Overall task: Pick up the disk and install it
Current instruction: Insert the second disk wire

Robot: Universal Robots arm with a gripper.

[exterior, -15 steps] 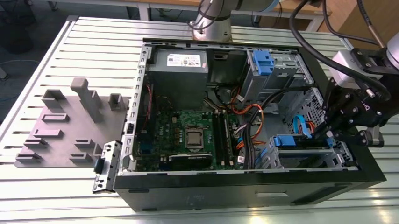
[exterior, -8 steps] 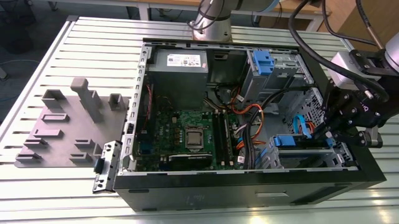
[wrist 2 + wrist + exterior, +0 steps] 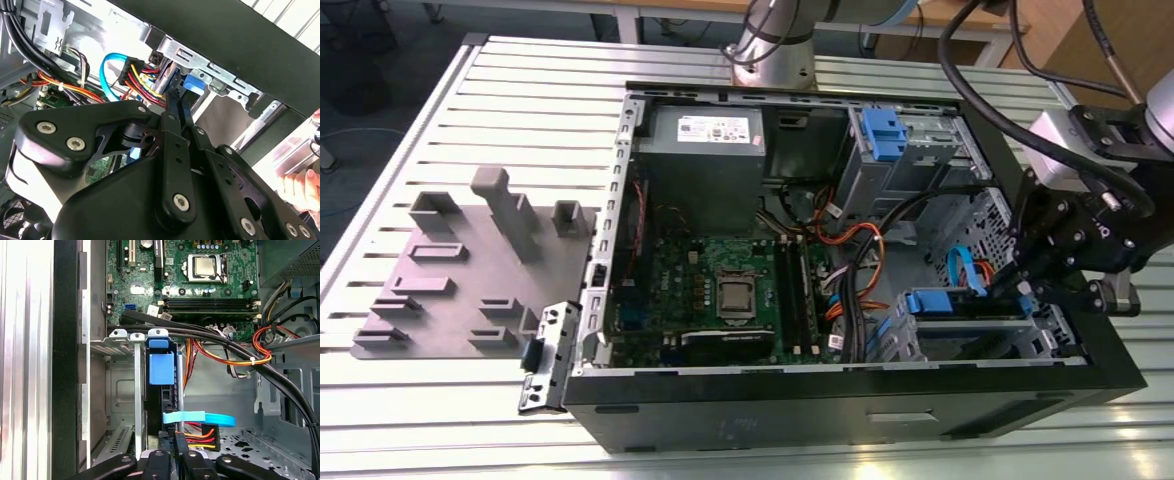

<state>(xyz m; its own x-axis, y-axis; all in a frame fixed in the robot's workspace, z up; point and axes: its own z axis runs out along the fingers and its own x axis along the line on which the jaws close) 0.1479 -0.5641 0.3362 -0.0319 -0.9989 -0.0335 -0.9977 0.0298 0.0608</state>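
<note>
The disk (image 3: 945, 302) stands on edge in the drive cage at the case's front corner, on the exterior view's right. Its blue carrier tab (image 3: 161, 367) faces the motherboard, and the dark drive body runs back from it. My gripper (image 3: 1034, 295) hangs over the case's side wall at the disk's other end. In the first wrist view the gripper (image 3: 175, 442) has its fingers drawn close together around that end, beside the cable plugs. In the second wrist view the gripper (image 3: 172, 92) narrows to a thin tip next to the disk's blue carrier (image 3: 192, 84).
A blue data cable (image 3: 200, 418) and red-yellow power leads (image 3: 200, 436) lie right beside the fingers. Black cable bundles (image 3: 240, 347) cross above the cage. A second blue carrier (image 3: 883, 135) sits in the upper bay. A grey fixture (image 3: 467, 270) lies beside the case. A person's hand (image 3: 300, 186) is outside the case.
</note>
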